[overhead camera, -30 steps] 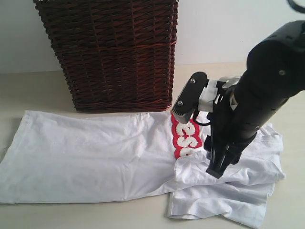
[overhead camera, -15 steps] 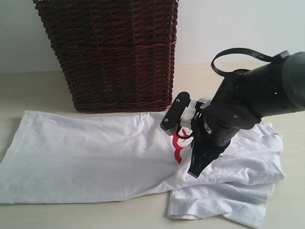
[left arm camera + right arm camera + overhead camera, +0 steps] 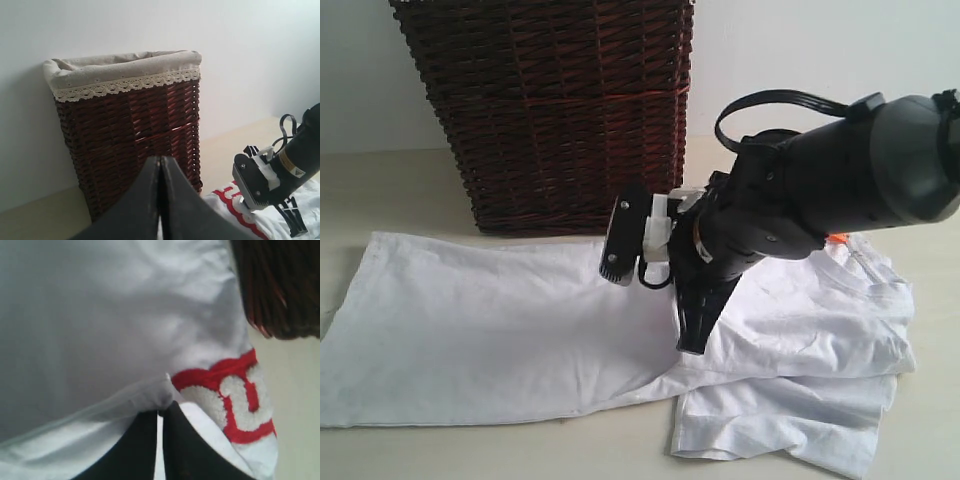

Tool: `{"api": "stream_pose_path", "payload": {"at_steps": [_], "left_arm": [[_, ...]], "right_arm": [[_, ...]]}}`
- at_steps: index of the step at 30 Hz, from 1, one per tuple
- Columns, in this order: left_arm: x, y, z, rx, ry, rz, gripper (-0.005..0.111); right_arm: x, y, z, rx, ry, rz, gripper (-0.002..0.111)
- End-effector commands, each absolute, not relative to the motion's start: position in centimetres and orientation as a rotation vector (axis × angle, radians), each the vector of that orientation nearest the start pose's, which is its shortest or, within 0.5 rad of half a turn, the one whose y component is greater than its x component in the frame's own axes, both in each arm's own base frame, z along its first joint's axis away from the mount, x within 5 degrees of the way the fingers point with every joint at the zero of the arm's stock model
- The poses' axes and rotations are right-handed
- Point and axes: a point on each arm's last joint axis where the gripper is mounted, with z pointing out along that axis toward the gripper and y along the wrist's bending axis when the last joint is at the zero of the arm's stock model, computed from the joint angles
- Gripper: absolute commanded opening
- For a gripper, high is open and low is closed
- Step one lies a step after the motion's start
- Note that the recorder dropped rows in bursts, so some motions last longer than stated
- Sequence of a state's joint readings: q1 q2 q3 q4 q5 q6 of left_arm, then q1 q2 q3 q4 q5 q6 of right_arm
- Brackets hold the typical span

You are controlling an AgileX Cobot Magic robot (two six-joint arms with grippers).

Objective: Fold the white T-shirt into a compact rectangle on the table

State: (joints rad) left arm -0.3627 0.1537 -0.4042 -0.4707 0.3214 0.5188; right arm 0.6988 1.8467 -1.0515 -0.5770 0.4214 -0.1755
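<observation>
Table (image 3: 420, 170) under white T-shirt (image 3: 500, 330), laid long from nine to three o'clock in exterior view, three-o'clock end doubled over. Right gripper (image 3: 692, 343) nearer, pinching fold edge mid-shirt; left gripper (image 3: 160, 162) closed empty, off the cloth.

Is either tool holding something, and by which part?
The right tool pinches the white T-shirt by a folded edge beside its red lettering; the left tool holds nothing.

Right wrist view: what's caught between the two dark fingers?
A fold of the white T-shirt, pinched between the right arm's fingers; the right wrist view shows it.
</observation>
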Motion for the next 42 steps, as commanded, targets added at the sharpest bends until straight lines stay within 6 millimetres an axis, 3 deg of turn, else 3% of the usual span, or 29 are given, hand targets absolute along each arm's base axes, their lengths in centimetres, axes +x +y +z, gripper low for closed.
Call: {"api": "stream_pose_path", "payload": {"at_steps": [1, 5, 10, 12, 15, 18, 21, 26, 33, 38, 42], "left_arm": [[3.8, -2.8, 31.3, 0.424, 1.458, -0.363, 0.0], [3.8, -2.8, 31.3, 0.426, 1.458, -0.363, 0.0], [3.5, -2.8, 31.3, 0.418, 1.447, -0.376, 0.0], [3.2, -2.7, 31.3, 0.42, 1.438, -0.377, 0.0], [2.8, -2.5, 31.4, 0.419, 1.417, -0.379, 0.0], [2.4, -2.4, 31.3, 0.423, 1.404, -0.381, 0.0], [2.1, -2.4, 31.3, 0.425, 1.395, -0.383, 0.0], [1.8, -2.3, 31.3, 0.425, 1.389, -0.392, 0.0], [1.8, -2.4, 31.3, 0.423, 1.391, -0.405, 0.0], [1.8, -2.4, 31.3, 0.421, 1.391, -0.409, 0.0], [1.8, -2.4, 31.3, 0.421, 1.391, -0.409, 0.0]], "right_arm": [[28.9, 22.0, 15.5, -1.735, 1.998, -0.334, 0.021], [29.1, 21.4, 16.5, -1.687, 2.05, -0.416, 0.039], [28.8, 20.0, 20.0, -1.515, 2.203, -0.512, 0.042], [27.7, 19.8, 21.0, -1.54, 2.262, -0.428, 0.041], [24.9, 20.0, 21.1, -1.649, 2.442, -0.136, 0.04], [22.5, 20.0, 20.4, -1.709, 2.647, 0.089, 0.039], [20.7, 18.7, 18.4, -1.719, 2.794, 0.098, 0.036], [18.5, 16.6, 14.6, -1.739, 2.831, 0.055, 0.037], [19.6, 15.4, 13.9, -1.563, 2.822, -0.237, 0.043], [19.4, 15.7, 11.8, -1.602, 2.908, -0.207, 0.04], [19.9, 15.0, 10.1, -1.634, 2.934, -0.394, 0.034]]}}
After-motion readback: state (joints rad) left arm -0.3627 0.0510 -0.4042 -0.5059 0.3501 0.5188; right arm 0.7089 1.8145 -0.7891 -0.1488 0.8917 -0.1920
